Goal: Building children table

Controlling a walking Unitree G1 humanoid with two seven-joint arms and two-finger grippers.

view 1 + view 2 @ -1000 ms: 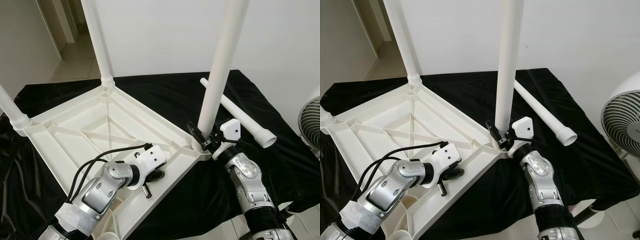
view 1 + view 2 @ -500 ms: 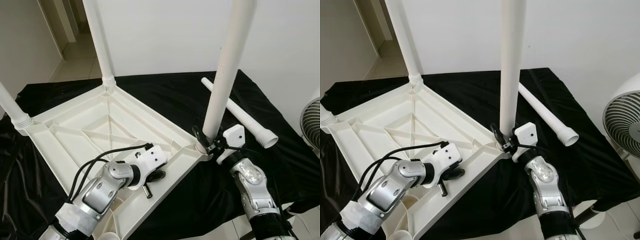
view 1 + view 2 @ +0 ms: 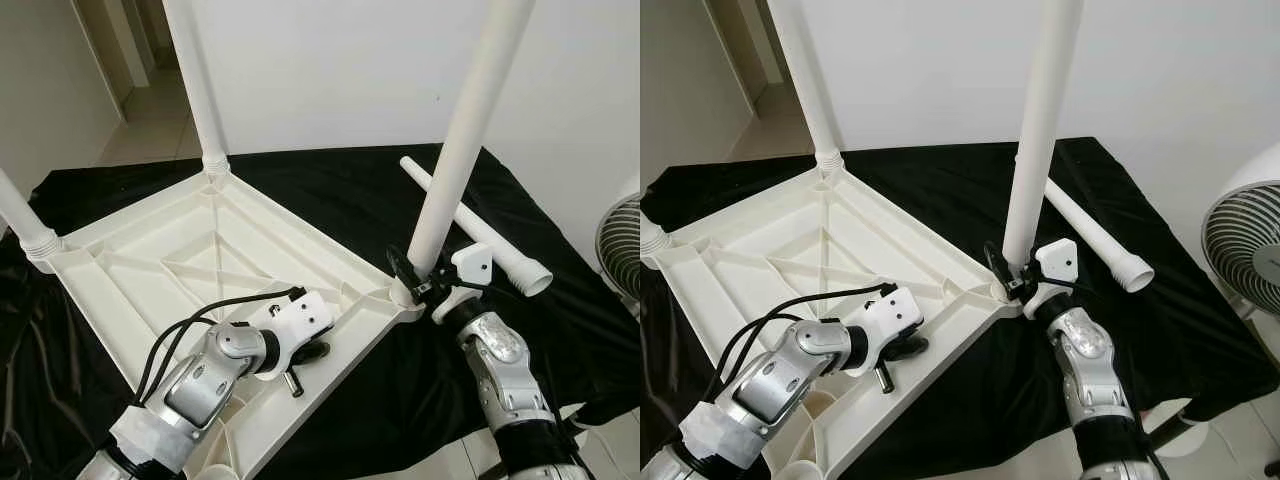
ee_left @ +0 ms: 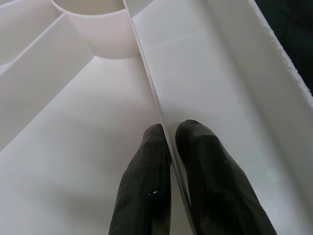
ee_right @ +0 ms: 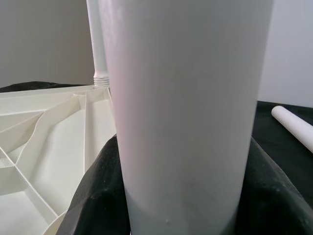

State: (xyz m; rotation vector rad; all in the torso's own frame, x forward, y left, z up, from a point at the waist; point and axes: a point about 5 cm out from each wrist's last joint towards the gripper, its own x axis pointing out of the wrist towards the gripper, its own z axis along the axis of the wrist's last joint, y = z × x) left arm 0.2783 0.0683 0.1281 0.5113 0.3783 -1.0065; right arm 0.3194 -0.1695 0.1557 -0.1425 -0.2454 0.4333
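A white plastic tabletop lies upside down on a black cloth. Legs stand in its far corner and its left corner. My right gripper is shut on the base of a third leg at the right corner socket; that leg leans to the right at its top. In the right wrist view the black fingers hug this leg on both sides. My left gripper is shut on a thin rib near the tabletop's near edge, one finger on each side. A loose leg lies on the cloth at the right.
A round fan stands off the right edge of the cloth. White wall rises behind, and a doorway opens at the far left. An open round socket sits just ahead of my left fingers. Bare tiled floor shows below the front edge.
The leg held by my right gripper has tipped further to the right at its top, and the gripper shifted slightly right with it. My left gripper has stayed on the rib.
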